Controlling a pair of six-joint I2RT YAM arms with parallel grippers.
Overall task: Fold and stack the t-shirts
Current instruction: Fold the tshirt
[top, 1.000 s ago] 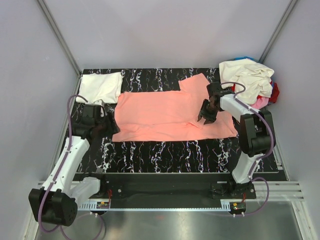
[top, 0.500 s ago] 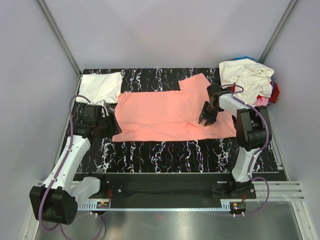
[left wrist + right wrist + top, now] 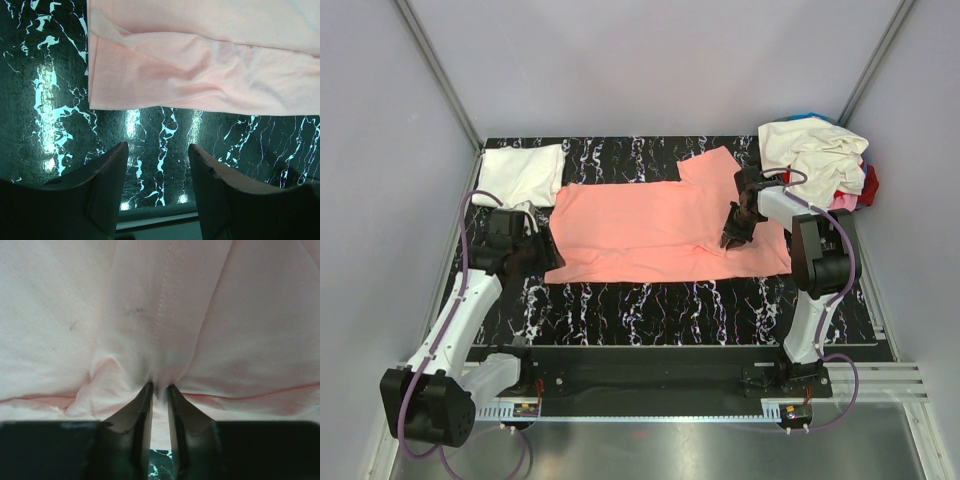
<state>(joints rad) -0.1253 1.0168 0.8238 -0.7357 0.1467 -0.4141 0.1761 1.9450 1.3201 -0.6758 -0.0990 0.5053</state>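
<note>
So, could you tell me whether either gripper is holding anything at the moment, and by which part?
The right gripper pinches the salmon-pink t-shirt at a stitched seam near its right end; the left gripper is open, holding nothing.

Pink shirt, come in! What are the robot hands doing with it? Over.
Right gripper shut on salmon-pink t-shirt, pinching a fold. Left gripper open, above table beside shirt's edge. Shirt spread out, not yet stacked. Nothing blocking.
</note>
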